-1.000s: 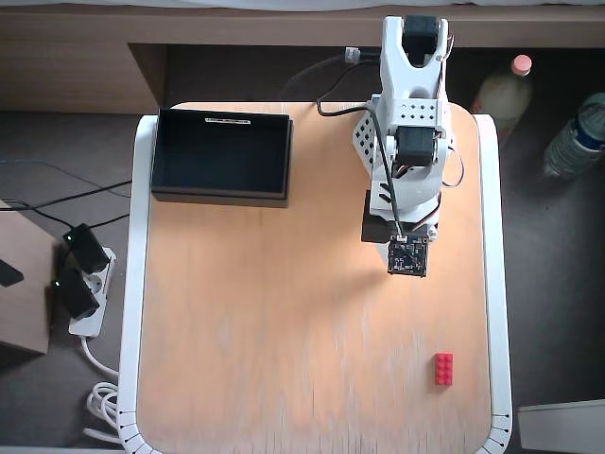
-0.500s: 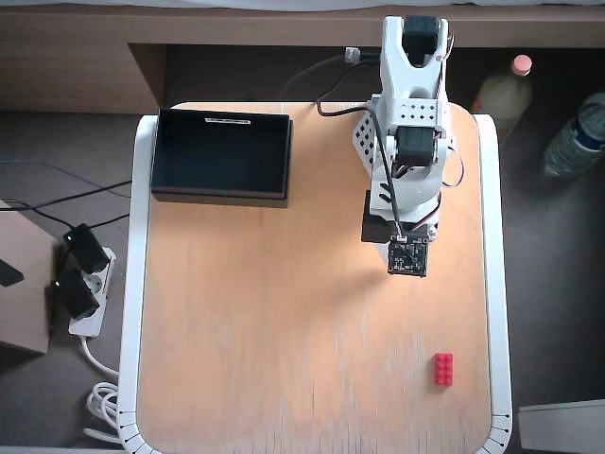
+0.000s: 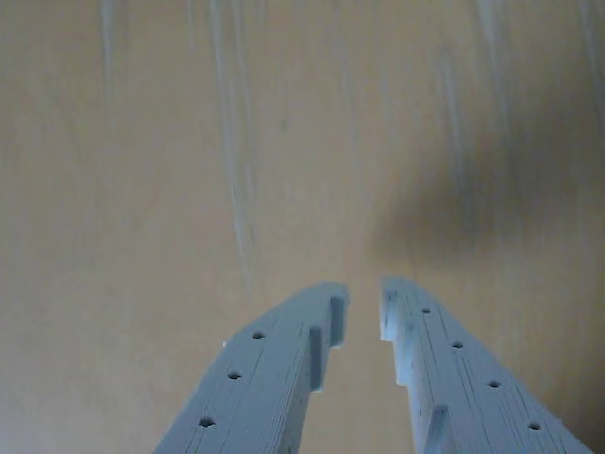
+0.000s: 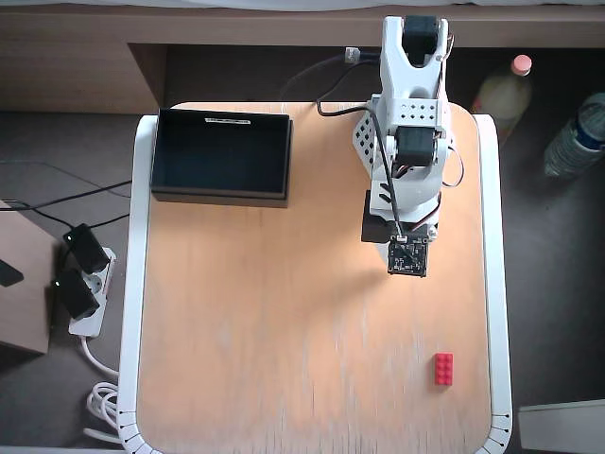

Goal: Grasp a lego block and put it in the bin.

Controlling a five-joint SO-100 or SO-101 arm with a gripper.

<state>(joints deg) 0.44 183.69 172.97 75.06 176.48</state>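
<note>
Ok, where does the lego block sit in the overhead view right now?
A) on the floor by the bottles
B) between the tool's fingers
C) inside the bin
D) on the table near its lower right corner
D: the lego block lies on the bare table near its lower right corner, far from the bin at upper left.
</note>
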